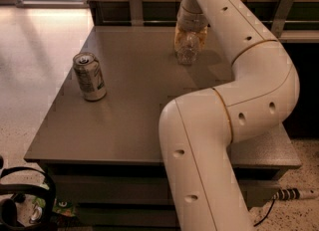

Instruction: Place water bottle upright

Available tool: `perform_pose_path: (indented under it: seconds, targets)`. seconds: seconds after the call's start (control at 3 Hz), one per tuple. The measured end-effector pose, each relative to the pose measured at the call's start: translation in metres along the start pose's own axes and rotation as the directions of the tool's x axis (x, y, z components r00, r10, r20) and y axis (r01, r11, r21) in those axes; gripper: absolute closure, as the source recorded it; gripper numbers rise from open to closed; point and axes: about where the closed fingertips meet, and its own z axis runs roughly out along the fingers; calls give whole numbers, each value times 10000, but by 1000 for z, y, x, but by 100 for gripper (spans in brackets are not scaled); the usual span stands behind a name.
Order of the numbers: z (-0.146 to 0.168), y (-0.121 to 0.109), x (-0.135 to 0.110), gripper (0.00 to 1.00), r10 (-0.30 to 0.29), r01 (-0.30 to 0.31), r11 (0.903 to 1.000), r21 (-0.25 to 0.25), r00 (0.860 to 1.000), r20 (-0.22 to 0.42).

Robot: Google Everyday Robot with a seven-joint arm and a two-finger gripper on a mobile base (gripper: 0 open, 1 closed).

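Note:
The water bottle [188, 52] is clear ribbed plastic and stands at the far middle of the grey table [124, 125], its base on or just above the top. My gripper [190, 40] comes down on it from above. Its yellowish fingers [177, 38] lie against both sides of the bottle's upper part and hide the cap. My white arm [239, 100] bends across the right half of the view.
A green-and-white soda can [89, 75] stands upright on the left of the table. A wall with metal brackets [134, 6] runs behind the far edge. Black cables [22, 200] lie on the floor at lower left, a power strip [291, 194] at lower right.

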Motion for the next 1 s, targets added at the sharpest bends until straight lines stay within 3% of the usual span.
perform_pose_path:
  seconds: [0.33,0.67,1.0]
  targets:
    - [4,2,-5,85,-7,7,10000,-47,9999,143]
    - [7,3,-7,100,-10,12,10000,-69,9998,208]
    - [7,3,-7,100,-10,12,10000,-69,9998,208]
